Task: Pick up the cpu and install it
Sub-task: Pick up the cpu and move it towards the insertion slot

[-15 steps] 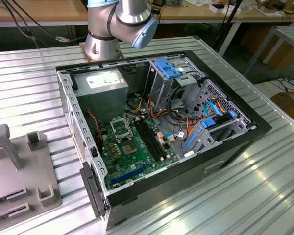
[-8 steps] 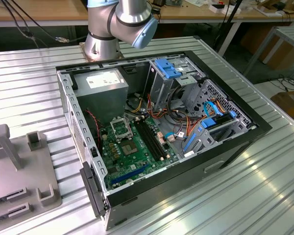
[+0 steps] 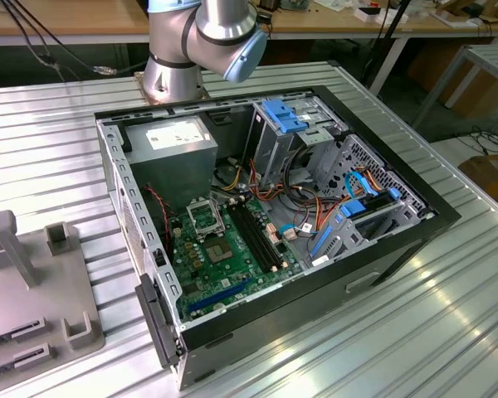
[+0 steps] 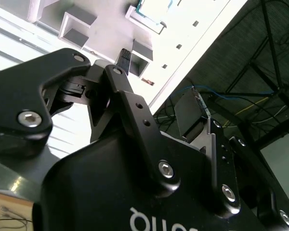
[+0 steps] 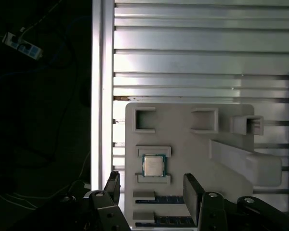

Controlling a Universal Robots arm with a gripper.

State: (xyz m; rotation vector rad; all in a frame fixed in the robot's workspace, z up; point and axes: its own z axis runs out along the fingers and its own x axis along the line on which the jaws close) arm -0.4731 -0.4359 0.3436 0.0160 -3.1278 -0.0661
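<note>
The gripper [image 5: 151,178] has its fingers [image 5: 193,195] part open, holding nothing. In the first wrist view the cpu [image 5: 153,166] lies flat beyond their tips, seated between two small brackets of a grey tray [image 5: 183,144] on the ribbed metal desk [image 5: 183,48]; whether the fingers touch the tray cannot be told. The second wrist view shows the black finger linkage [image 4: 135,120] from behind, with the tray beyond it. The exterior view shows the arm [image 3: 207,33] and an open computer case [image 3: 398,257] holding a green motherboard [image 3: 232,257] whose black-framed socket [image 3: 203,217] is bare; the tray is at the exterior view's left.
</note>
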